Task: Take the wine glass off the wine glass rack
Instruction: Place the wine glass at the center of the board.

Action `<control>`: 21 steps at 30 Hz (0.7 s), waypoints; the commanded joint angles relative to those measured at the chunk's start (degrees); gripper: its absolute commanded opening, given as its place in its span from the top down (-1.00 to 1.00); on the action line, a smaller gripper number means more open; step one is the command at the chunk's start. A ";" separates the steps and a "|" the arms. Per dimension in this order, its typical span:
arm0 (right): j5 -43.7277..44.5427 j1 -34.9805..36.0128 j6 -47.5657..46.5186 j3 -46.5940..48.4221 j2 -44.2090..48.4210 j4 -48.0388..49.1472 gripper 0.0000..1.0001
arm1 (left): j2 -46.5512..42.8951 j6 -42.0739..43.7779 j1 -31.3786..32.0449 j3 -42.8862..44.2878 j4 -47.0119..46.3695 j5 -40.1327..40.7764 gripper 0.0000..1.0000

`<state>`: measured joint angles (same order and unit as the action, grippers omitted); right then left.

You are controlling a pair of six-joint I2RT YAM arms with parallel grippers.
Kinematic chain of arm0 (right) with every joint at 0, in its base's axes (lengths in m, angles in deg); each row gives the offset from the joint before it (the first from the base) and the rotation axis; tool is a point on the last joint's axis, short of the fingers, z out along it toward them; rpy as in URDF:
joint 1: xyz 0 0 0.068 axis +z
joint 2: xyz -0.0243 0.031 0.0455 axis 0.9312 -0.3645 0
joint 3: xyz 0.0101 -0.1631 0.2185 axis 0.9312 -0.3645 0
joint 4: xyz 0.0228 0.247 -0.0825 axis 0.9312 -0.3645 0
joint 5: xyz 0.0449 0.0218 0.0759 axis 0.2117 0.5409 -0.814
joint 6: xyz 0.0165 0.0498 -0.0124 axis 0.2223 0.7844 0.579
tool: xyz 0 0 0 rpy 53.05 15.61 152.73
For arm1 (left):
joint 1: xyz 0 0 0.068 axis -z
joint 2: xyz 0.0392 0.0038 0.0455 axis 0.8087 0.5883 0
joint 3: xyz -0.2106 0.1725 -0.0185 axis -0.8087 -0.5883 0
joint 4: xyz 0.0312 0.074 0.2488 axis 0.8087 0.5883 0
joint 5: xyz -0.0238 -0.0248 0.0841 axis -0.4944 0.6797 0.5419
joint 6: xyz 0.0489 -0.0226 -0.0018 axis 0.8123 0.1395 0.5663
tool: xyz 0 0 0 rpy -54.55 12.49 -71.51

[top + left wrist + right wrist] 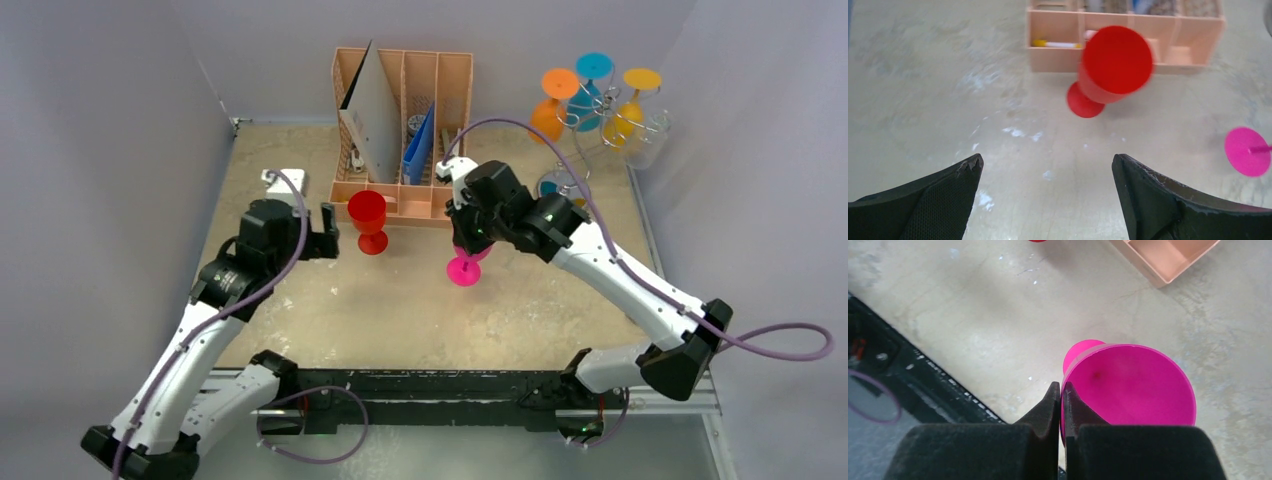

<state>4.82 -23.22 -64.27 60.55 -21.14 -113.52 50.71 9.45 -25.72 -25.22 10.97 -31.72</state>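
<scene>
Wine glass by wine glass, from the left: the red wine glass (368, 218) stands upright on the table (400, 320) at about 11 o'clock from its middle, just in front of the peach organiser (400, 100). We judge it could be toppled if the left gripper (328, 232) swung toward 3 o'clock, since the fingers sit close beside it. The pink wine glass (465, 262) is off the wine glass rack (590, 125) and hangs near the table's middle, foot down. That foot is clear of the surface. Our main worry is here: the hold is a thin pinch on the bowl's rim, so the glass could pivot or slip, and if it is let go while tilted or above the table it would tip and roll. The foot could also catch the organiser's front edge at 12 o'clock. Up at 1 o'clock the rack carries orange, teal and yellow glasses (595, 90) upside down, and a wide sweep of the right arm could jostle them. As for the grip, the left gripper (1048, 165) stands spread wide and holds nothing, with only bare table between its fingers and the red wine glass (1115, 62) beyond them at 12 o'clock. The right gripper (1061, 392) is clamped almost fully together on the wall of the pink wine glass (1130, 390), one finger inside the bowl and one outside.
</scene>
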 commanded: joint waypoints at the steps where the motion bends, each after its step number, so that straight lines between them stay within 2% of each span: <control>1: 11.79 4.56 -5.97 -1.36 -1.69 7.77 1.00 | 0.97 -5.13 -15.76 0.11 1.61 -13.08 -1.00; 3: 11.91 5.48 -7.01 -0.81 -3.50 9.00 1.00 | 2.11 -5.59 -24.21 -0.11 1.82 -22.00 -1.00; 6: 9.38 5.59 -6.74 -0.07 -5.49 11.84 1.00 | 3.45 -4.99 -27.89 -0.41 1.79 -24.33 -1.00; 9: 6.53 5.66 -6.20 0.19 -7.33 15.63 1.00 | 3.24 -4.11 -28.16 -2.03 0.27 -22.76 -1.00; 12: 6.17 5.65 -4.82 1.48 -10.42 17.90 1.00 | 1.36 -3.90 -28.18 -8.42 -4.19 -20.76 -1.00; 15: 6.21 5.66 -3.67 4.89 -14.46 17.10 1.00 | 1.02 -2.72 -28.16 -7.44 -3.32 -21.96 -1.00; 18: 6.60 5.62 -3.35 7.14 -17.69 17.88 1.00 | 0.84 -2.70 -28.16 -7.77 -3.11 -18.44 -1.00; 21: 5.93 5.65 -3.34 8.80 -20.37 19.58 1.00 | 0.93 -3.38 -28.16 -8.27 -4.39 -19.00 -1.00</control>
<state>11.09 -17.58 -68.36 65.20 -39.89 -97.53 52.43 5.93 -53.54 -33.57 9.90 -51.39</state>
